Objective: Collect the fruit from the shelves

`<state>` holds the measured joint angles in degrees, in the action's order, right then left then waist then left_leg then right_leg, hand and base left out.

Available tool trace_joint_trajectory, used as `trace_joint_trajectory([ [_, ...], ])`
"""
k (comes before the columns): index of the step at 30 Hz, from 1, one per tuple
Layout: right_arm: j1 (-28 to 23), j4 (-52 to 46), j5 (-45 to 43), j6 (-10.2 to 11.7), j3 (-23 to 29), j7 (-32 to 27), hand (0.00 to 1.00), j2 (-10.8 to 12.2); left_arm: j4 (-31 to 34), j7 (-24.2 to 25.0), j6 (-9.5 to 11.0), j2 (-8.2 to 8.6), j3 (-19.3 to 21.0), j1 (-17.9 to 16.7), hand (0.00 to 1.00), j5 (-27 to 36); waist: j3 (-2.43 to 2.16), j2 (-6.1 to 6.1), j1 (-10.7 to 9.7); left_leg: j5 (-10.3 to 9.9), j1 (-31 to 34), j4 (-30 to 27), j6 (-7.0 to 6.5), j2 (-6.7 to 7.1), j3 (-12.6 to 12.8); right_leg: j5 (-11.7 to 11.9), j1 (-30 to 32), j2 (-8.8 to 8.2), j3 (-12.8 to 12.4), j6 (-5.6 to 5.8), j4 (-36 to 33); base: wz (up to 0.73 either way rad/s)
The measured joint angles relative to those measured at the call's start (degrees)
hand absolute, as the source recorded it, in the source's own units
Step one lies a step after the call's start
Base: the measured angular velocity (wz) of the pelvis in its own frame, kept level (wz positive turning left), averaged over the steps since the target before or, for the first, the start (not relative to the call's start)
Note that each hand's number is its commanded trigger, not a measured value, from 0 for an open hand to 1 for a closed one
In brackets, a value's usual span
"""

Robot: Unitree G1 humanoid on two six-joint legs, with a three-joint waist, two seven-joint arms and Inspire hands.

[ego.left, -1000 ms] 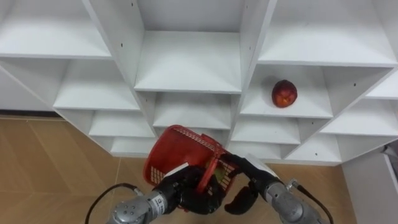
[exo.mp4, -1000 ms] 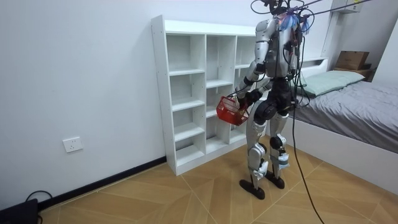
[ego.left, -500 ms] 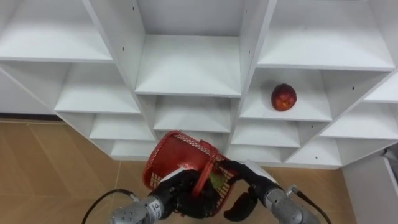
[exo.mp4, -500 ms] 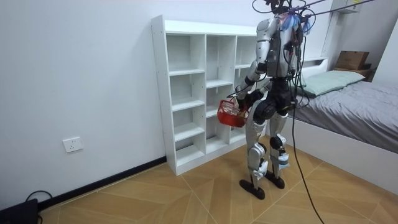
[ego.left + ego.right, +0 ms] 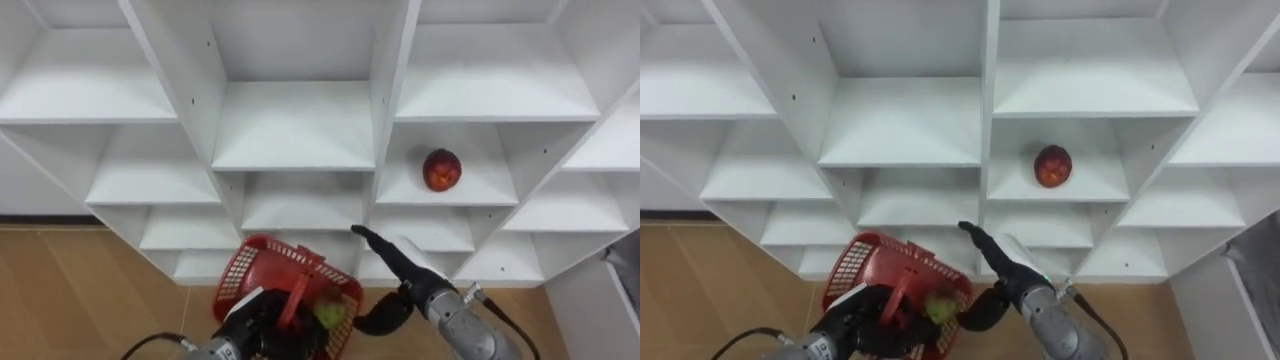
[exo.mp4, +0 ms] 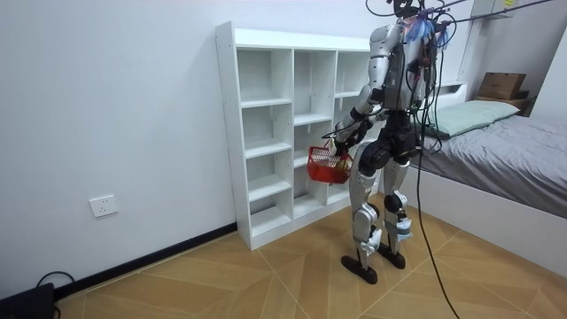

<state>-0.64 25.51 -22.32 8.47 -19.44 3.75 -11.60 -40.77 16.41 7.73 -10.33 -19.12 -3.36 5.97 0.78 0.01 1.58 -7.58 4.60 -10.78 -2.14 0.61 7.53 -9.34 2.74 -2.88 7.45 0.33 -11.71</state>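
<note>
Left eye view: one red fruit (image 5: 442, 169), one basket (image 5: 236, 283).

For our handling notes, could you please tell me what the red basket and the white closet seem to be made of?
The red basket looks like moulded plastic: an open lattice wall in one even red. The white closet seems to be laminated board, matt and smooth, with small pin holes in its uprights; its core is hidden.

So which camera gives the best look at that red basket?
The left eye view: the red basket is close, seen from above, a green fruit inside, the left hand on its handle. The right eye view matches; the room view shows it small, from the side.
</note>
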Motion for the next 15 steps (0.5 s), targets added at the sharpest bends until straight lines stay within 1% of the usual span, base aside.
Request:
trace_joint_trajectory([
  [4,-1.2,-1.8,1.7,0.0,0.5,-0.1,0.0,0.3,0.0,0.0,-0.3,-0.22,0.4,-0.2,1.0,0.1,0.0,0.08,-0.1,-0.2,-1.0,0.1,0.09,-0.07,0.1,0.0,-0.8,0.04,-0.4,-0.01,0.1,-0.03],
  [5,-1.7,-2.9,1.7,0.0,0.6,-0.5,0.0,0.3,0.0,-0.2,-0.3,-0.22,0.8,-0.3,1.0,0.1,-0.01,0.19,0.1,-0.4,-1.3,0.1,0.11,-0.17,0.4,0.0,-0.8,0.12,-0.9,-0.01,0.1,-0.19],
  [9,-2.9,-7.5,2.1,0.3,1.4,-2.4,0.0,0.4,-0.1,-2.0,-0.3,-0.19,1.1,-1.1,1.0,0.0,-0.03,0.32,-0.2,-0.4,-2.4,0.9,0.08,-0.19,1.6,0.0,-1.0,0.14,-1.7,0.02,0.0,-0.18],
  [11,-3.3,-9.4,2.5,0.4,3.4,-4.1,0.0,0.6,0.1,-2.5,-0.3,0.01,1.2,-2.0,1.0,0.0,-0.03,0.32,-1.2,-0.5,-3.0,1.2,-0.01,-0.21,1.7,-0.1,-1.6,0.05,-1.7,0.18,0.1,0.0],
  [12,-3.3,-9.5,3.2,0.4,4.1,-4.9,0.0,0.7,0.3,-2.8,-0.3,0.04,1.1,-2.5,1.0,0.0,-0.09,0.41,-1.5,-0.6,-3.3,1.2,-0.07,-0.23,1.7,-0.2,-1.8,0.02,-1.8,0.25,0.1,0.0],
  [15,-4.0,-9.6,6.2,0.4,4.9,-7.3,0.0,0.8,0.5,-4.1,-0.3,0.12,1.1,-2.6,1.0,0.1,-0.11,0.46,-1.8,-0.6,-3.6,1.2,-0.07,-0.2,1.8,-0.2,-2.0,0.01,-2.1,0.29,0.1,0.0],
])
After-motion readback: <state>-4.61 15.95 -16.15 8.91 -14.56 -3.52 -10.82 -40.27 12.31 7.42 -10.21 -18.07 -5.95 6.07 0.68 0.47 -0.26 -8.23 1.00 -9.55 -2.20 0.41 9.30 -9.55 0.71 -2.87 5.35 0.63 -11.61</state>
